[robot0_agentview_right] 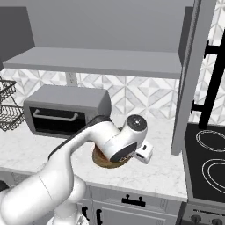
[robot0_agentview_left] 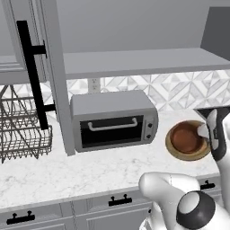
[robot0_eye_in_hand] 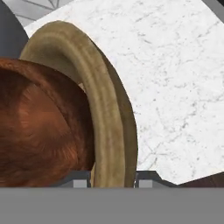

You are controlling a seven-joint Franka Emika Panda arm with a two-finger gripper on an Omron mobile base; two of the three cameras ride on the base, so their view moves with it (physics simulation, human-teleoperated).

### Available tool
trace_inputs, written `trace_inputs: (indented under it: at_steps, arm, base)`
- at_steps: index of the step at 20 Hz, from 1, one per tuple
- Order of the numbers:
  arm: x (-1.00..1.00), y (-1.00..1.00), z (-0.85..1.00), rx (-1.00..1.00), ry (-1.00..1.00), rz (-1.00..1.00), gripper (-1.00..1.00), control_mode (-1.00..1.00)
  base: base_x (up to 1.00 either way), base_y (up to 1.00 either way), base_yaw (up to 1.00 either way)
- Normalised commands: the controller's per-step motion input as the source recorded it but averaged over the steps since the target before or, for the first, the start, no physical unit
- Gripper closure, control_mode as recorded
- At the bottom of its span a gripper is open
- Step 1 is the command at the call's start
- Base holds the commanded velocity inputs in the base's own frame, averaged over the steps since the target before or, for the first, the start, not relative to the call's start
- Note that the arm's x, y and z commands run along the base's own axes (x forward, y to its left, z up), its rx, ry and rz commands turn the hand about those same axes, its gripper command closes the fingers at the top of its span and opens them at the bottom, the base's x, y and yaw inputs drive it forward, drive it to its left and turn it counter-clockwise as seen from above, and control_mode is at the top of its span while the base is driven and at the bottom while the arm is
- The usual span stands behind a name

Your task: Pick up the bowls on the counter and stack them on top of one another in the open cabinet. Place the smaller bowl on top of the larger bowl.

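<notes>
Tan wood rim of the larger bowl (robot0_eye_in_hand: pixel 107 131) runs up between the two dark finger tips at the bottom of the hand view, one tip on each side of the bowl wall, so the gripper (robot0_eye_in_hand: pixel 113 181) straddles the rim; whether the tips press on the wood or stand just off it I cannot tell. Smaller bowl (robot0_agentview_left: pixel 185 137), dark reddish-brown, already sits nested inside the larger one, and the pair rests on the counter (robot0_agentview_left: pixel 67 173) to the right of the grey toaster oven (robot0_agentview_left: pixel 112 119). In the left base view the hand comes down at the right edge of the bowls; in the right base view the wrist covers most of them, with only a tan crescent showing beneath. Open cabinet (robot0_agentview_left: pixel 134 60) is above, its flat shelf bare where visible, door swung out with the long black bar handle (robot0_agentview_left: pixel 33 74). Judged step: taking hold of the larger bowl at its rim, before any lift. Next move calls for a firm pinch on the rim, then a level rise so the inner bowl does not slide, and clearance past the shelf's front edge.
</notes>
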Motion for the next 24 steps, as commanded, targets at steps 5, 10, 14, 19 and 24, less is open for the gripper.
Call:
trace_inputs:
  at_steps: [5,10,14,19,24]
  arm:
    - [-0.41,0.34,1.0,0.0,-0.2,-0.1,1.0,-1.0]
    - [-0.23,0.2,1.0,0.04,-0.09,-0.07,1.0,-1.0]
    - [-0.38,0.0,1.0,0.16,0.1,-0.11,1.0,-1.0]
    - [-0.26,0.0,1.0,0.23,0.07,-0.04,1.0,-1.0]
    - [-0.04,0.17,1.0,0.39,0.0,0.0,1.0,-1.0]
  base:
    - [0.0,0.0,0.0]
    - [0.0,0.0,0.0]
    - [0.0,0.0,0.0]
    - [0.0,0.0,0.0]
    - [0.0,0.0,0.0]
